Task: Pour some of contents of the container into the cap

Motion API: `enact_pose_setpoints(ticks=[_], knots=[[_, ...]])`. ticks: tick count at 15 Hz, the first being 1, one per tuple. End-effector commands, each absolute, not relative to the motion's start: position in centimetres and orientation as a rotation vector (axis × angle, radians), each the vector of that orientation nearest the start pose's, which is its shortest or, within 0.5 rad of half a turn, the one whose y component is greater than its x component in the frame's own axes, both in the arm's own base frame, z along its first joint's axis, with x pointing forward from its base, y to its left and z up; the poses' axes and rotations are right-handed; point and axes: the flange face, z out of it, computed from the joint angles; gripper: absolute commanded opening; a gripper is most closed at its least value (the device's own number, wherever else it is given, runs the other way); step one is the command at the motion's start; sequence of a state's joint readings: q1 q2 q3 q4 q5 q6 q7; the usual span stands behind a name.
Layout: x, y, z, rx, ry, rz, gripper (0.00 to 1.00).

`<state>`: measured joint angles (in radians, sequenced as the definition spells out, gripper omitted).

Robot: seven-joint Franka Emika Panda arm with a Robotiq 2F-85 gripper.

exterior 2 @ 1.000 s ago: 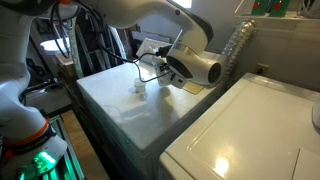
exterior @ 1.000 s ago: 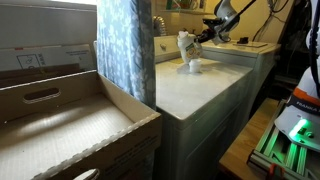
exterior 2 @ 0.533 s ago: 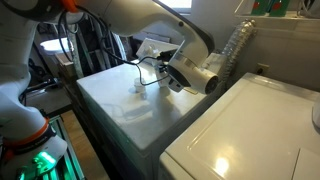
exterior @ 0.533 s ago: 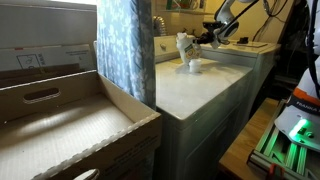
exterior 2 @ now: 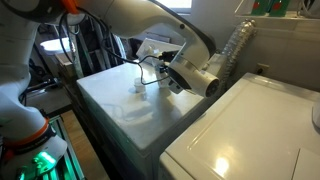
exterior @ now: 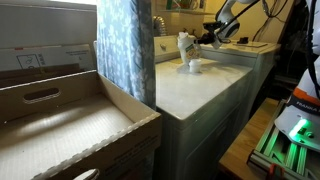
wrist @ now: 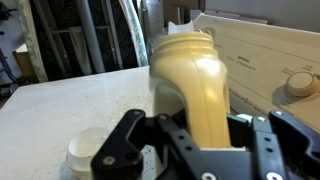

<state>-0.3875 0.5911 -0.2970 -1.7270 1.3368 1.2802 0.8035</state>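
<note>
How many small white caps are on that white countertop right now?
1. The cap stands on the white top, close to the container held in the gripper; the arm could hide others.

A blue patterned curtain (exterior: 125, 45) hangs at upper centre in an exterior view, with an open cardboard box (exterior: 70, 85) filling the lower left. A device (exterior: 290, 135) glows green at lower right. A ribbed silvery hose (exterior 2: 237, 45) stands at upper right, above a white appliance (exterior 2: 250, 130).
</note>
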Motion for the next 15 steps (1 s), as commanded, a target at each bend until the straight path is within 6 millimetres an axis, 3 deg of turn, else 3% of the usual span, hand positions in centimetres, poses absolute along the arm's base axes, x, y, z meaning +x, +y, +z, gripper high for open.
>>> enact_pose_setpoints(ticks=[1,7,15], knots=[[55.0,-27.3,28.9,-1.061,1.524,1.02,0.0],[54.4,-28.4,29.3,-1.062,1.639,1.064,0.0],[53.8,-28.7,28.4,-1.078,1.772,1.129,0.0]])
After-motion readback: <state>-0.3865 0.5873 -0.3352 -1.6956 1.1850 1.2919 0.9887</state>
